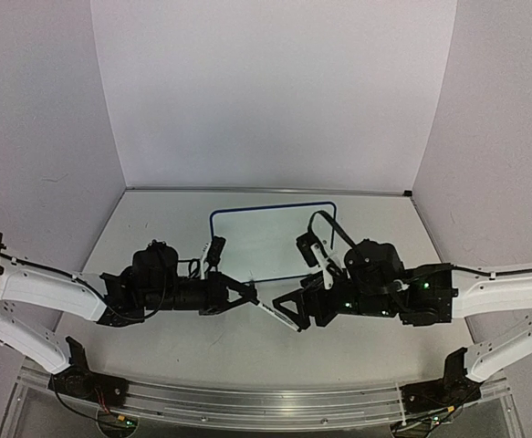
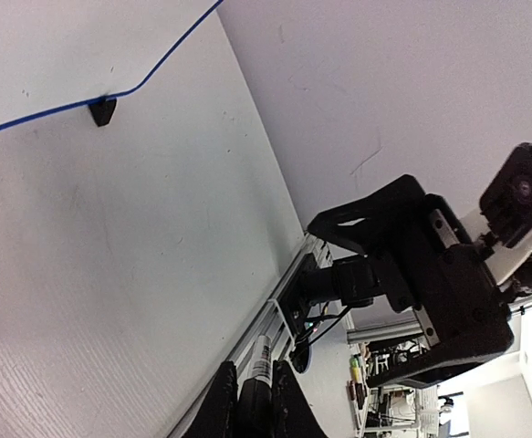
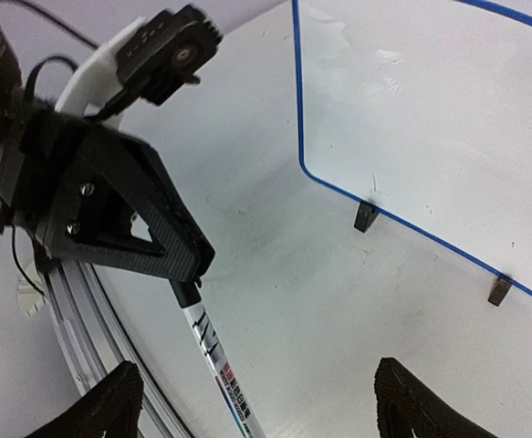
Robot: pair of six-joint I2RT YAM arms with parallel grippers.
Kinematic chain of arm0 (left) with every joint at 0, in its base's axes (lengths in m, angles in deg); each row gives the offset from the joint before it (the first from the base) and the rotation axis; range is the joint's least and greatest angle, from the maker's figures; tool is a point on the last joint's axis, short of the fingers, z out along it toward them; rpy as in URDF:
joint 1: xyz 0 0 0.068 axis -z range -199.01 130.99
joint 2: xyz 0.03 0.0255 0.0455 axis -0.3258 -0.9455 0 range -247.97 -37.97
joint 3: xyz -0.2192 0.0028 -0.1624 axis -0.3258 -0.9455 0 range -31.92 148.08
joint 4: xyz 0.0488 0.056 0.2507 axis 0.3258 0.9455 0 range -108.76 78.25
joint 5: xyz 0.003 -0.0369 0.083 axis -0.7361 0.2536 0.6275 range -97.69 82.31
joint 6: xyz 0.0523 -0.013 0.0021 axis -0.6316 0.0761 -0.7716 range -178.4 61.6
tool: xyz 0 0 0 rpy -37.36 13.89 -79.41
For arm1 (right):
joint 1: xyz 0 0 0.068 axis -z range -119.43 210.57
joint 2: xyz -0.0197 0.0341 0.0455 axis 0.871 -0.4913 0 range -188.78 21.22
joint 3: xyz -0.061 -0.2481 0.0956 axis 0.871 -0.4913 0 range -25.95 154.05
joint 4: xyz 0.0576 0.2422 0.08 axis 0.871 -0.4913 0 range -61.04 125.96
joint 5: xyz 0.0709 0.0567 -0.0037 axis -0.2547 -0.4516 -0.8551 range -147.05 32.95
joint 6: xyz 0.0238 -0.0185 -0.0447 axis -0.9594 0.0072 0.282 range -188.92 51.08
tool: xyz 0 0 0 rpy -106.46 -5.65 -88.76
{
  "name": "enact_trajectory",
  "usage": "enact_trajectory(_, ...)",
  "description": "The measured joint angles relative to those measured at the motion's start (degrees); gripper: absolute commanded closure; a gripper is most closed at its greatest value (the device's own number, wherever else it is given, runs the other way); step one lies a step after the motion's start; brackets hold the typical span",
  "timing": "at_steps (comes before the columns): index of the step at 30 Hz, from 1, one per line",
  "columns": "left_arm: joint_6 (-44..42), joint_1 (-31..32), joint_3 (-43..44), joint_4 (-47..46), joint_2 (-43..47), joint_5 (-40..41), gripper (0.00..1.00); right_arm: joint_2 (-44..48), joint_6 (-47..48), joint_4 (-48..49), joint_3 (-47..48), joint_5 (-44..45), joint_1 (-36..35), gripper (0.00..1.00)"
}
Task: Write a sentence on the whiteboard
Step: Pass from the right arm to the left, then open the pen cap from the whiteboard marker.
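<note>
The whiteboard (image 1: 270, 239), white with a blue rim, stands upright at the table's middle. Its surface looks blank in the top and right wrist (image 3: 430, 119) views; no sentence shows. Its black clip feet (image 3: 365, 215) show, one also in the left wrist view (image 2: 104, 110). My left gripper (image 1: 247, 293) is shut on a white marker (image 1: 273, 315) with printed lettering, just in front of the board. The marker sticks out past my left fingertips (image 2: 253, 370). My right gripper (image 1: 289, 312) faces it, wide open (image 3: 266, 412). The marker's barrel (image 3: 213, 356) runs between the right fingers (image 3: 110, 406) without touching.
The aluminium rail (image 1: 247, 397) runs along the table's near edge, under both arm bases. White walls close the table at the back and sides. The right gripper's body (image 2: 430, 283) hangs close to the right of the left gripper.
</note>
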Motion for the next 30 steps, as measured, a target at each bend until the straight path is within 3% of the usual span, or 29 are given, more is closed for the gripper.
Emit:
enact_trajectory(6,0.4,0.0,-5.4,-12.6,3.7,3.4,1.0,5.1,-9.3,16.2,-11.0,2.0,0.0,0.08)
enact_trajectory(11,0.3,0.0,-7.0,-19.9,4.5,4.1,1.0,5.1,-13.9,26.9,-14.2,0.8,0.0,0.08)
enact_trajectory(18,0.7,0.0,-8.0,-30.8,4.4,4.1,1.0,3.5,-18.0,40.7,-15.0,-3.0,0.1,0.16)
enact_trajectory(30,1.1,0.0,-8.8,-36.2,1.4,3.6,1.0,-0.3,-21.7,48.0,-15.0,-8.1,0.1,0.36)
